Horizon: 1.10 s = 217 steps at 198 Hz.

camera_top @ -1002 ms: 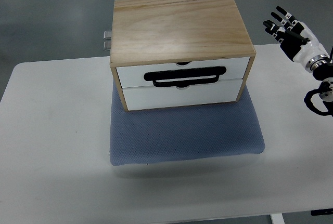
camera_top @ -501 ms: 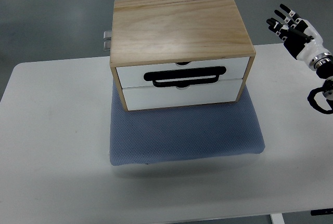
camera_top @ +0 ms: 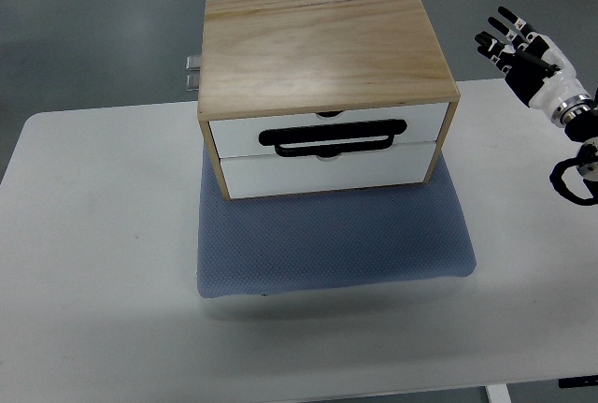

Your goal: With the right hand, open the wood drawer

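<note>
- Approach step: white-and-black right hand hovers well right of the pale wooden two-drawer box, fingers spread, holding nothing.
- Box sits shut on a blue-grey mat on the white worktop.
- Next, probably: reach the black handle and hook it.

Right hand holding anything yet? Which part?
Nothing. The right hand is open, fingers spread, apart from the drawer box and its black handle.
</note>
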Motion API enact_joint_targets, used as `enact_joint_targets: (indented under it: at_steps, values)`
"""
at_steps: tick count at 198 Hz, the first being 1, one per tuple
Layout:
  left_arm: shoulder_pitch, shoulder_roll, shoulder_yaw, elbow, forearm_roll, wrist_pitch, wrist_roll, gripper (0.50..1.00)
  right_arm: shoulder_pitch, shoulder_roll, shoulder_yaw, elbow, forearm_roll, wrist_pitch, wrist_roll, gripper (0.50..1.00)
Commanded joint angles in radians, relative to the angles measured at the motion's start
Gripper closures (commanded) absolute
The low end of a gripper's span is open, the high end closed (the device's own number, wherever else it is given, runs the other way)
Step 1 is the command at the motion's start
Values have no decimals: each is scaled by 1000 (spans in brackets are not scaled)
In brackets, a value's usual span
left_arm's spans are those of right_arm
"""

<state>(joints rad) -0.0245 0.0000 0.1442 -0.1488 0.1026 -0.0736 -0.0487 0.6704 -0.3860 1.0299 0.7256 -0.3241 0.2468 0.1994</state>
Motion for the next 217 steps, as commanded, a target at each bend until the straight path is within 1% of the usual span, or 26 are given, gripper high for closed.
enact_joint_targets:
  at_steps: [1,59,88,103,118,133,187,205,217]
  values:
    - [0,0,0,0,0,0,0,500,2,-4,1,0,-1,0,0,564]
    - [0,0,0,0,0,0,0,500,26,-11,-7,8,4,0,3,564]
    - [0,0,0,0,0,0,1,500,32,-71,-34,66,8,0,11,564]
    - [0,0,0,0,0,0,1,500,80,-109,-85,89,11,-1,21,564]
    - [0,0,0,0,0,0,0,500,120,-158,-168,104,40,0,61,564]
    - [0,0,0,0,0,0,0,500,167,-209,-234,129,77,2,81,564]
    - [0,0,0,0,0,0,0,500,305,-304,-410,230,145,5,86,566]
    - [0,0,0,0,0,0,0,500,359,-327,-462,255,146,23,90,566]
    - [0,0,0,0,0,0,0,500,400,-350,-502,264,146,52,101,566]
